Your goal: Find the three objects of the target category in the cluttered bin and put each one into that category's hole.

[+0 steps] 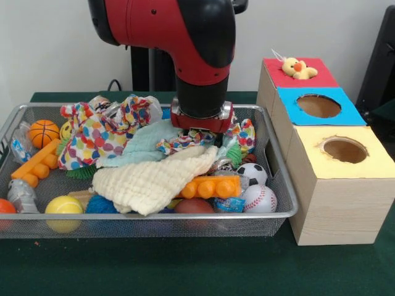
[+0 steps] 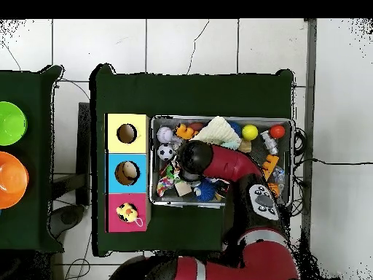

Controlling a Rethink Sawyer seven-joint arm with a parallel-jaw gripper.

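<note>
Wire bin at centre frame, packed rim to rim with cloths and toys, with free mesh only along its left edge; the arm descends from the top, its gripper buried among the cloths at centre, so whether it is parted or closed cannot be told. At right, touching the bin, the wooden box runs lengthwise from lower right to upper centre-right, with yellow hole, blue hole and a plush duck on the red section; baseball and soccer ball lie in the bin's lower right corner

The hand is buried among cloths, its fingers hidden, while the arm covers the bin's middle overhead.
</note>
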